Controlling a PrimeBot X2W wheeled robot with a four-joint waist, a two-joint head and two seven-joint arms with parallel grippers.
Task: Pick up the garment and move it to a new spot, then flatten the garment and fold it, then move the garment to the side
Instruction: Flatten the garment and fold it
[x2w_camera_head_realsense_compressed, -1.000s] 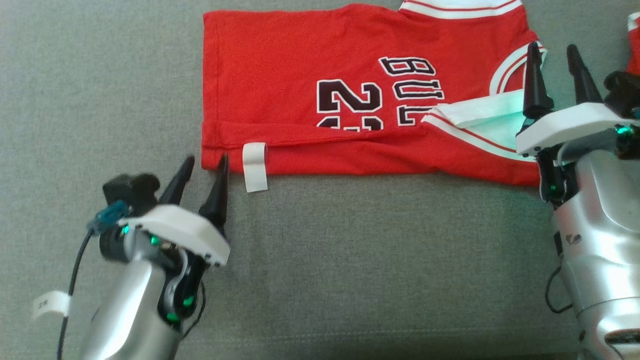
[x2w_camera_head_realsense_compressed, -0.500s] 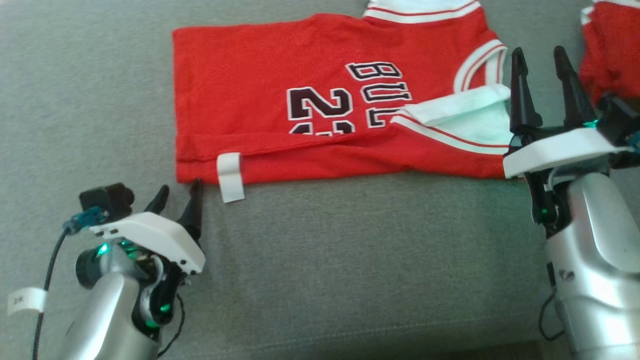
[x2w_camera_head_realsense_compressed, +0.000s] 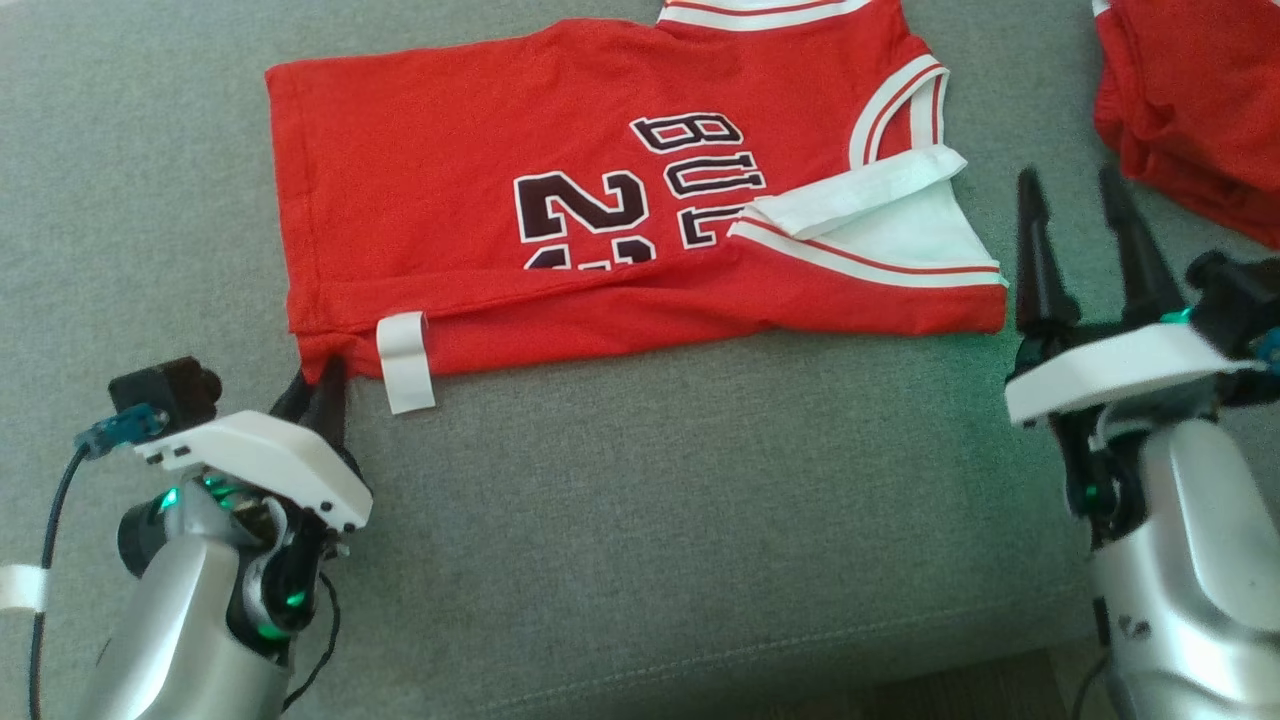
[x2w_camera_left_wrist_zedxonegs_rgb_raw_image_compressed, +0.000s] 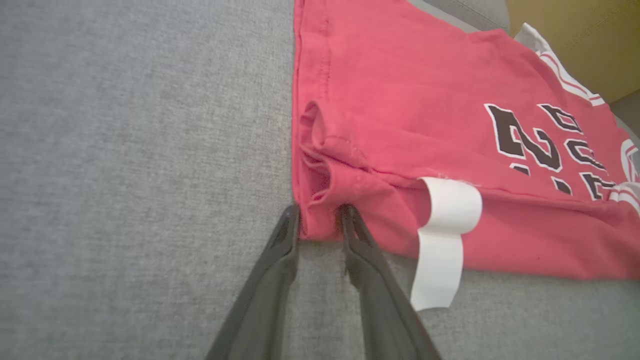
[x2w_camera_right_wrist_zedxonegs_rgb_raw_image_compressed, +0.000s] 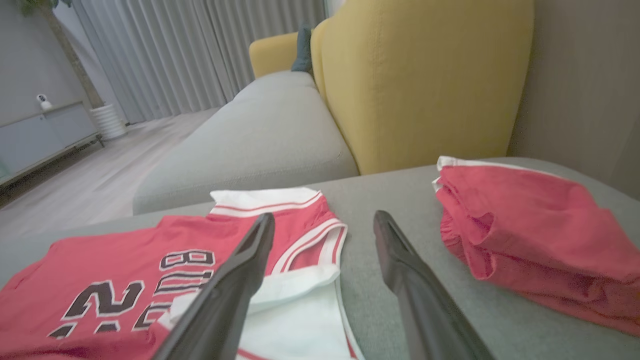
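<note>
Grey sofa seat (x2w_camera_head_realsense_compressed: 700, 520) beneath everything. At lower left, left gripper (x2w_camera_head_realsense_compressed: 318, 372), jaws set narrow on the near left hem corner of the garment (x2w_camera_head_realsense_compressed: 450, 200), both tips touching the bunched cloth between them. Just right of that corner, white tag (x2w_camera_head_realsense_compressed: 405, 365) hanging off the hem onto the sofa. Garment lying flat and sideways, near edge folded over, dark number and letters facing up, white-trimmed armhole at its right end. Beside that end, not touching, right gripper (x2w_camera_head_realsense_compressed: 1068, 178), jaws spread wide, nothing between. Farther right, second red cloth (x2w_camera_head_realsense_compressed: 1190, 90), crumpled.
</note>
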